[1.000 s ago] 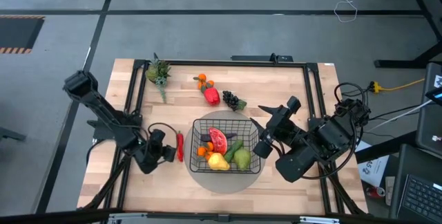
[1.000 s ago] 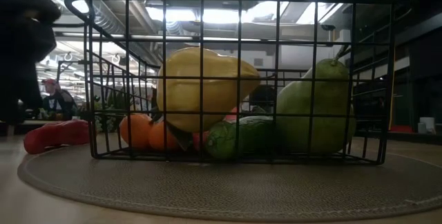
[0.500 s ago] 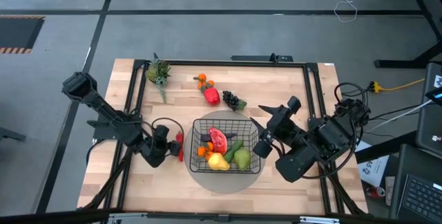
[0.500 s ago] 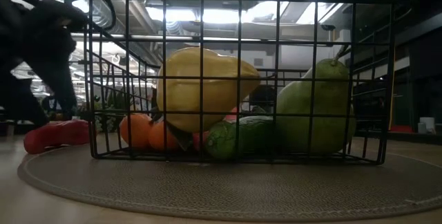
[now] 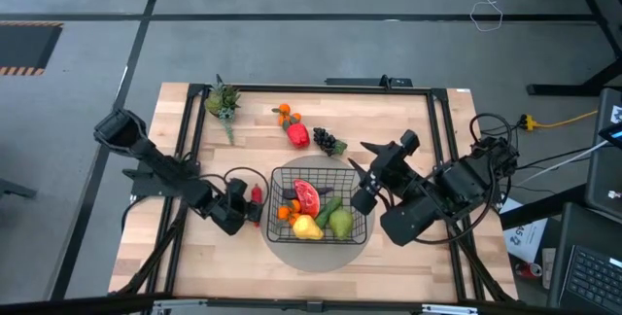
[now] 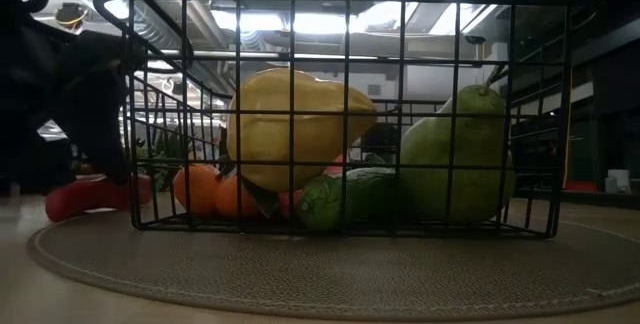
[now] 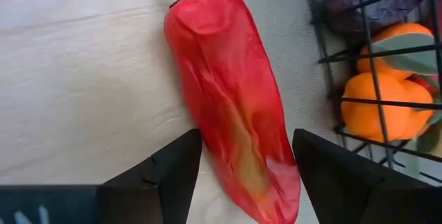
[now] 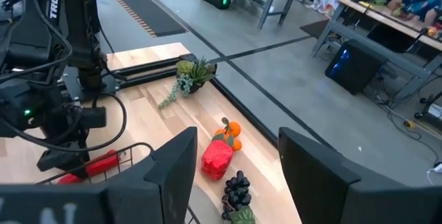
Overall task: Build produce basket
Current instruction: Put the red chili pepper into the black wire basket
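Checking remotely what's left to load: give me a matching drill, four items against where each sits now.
Items:
1. red chili
2. yellow fruit
3. dark grapes
4. leafy sprig

Places:
A. table's far left corner
B. inside the basket
C. between the open left claw fingers, outside the basket
D. bare table beside the red pepper

Pairs: 1-C, 2-B, 3-D, 4-A

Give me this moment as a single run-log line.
left gripper: open, astride red chili beside basket | right gripper: open, waiting above basket's right edge | outside: red pepper, grapes
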{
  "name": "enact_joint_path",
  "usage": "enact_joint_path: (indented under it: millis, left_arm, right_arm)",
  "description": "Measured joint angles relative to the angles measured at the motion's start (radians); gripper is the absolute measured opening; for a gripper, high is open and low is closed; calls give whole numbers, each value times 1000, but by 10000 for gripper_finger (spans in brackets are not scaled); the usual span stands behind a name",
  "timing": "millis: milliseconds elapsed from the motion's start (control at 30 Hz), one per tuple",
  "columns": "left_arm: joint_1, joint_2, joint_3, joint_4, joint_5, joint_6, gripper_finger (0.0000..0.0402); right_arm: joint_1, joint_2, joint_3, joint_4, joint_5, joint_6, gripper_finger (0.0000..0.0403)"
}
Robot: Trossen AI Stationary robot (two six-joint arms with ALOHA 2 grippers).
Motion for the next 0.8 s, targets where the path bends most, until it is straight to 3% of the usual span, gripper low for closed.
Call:
enact_joint_path:
  millis: [300,800]
  left_arm:
    - [0,4,3,-118,68,-81,216]
    - [-13,-29,6,-266,103,-72,215]
  right_arm:
    - [-14,0,0,10,-10,0,204]
    - [-26,1,0,33,-17,-4,204]
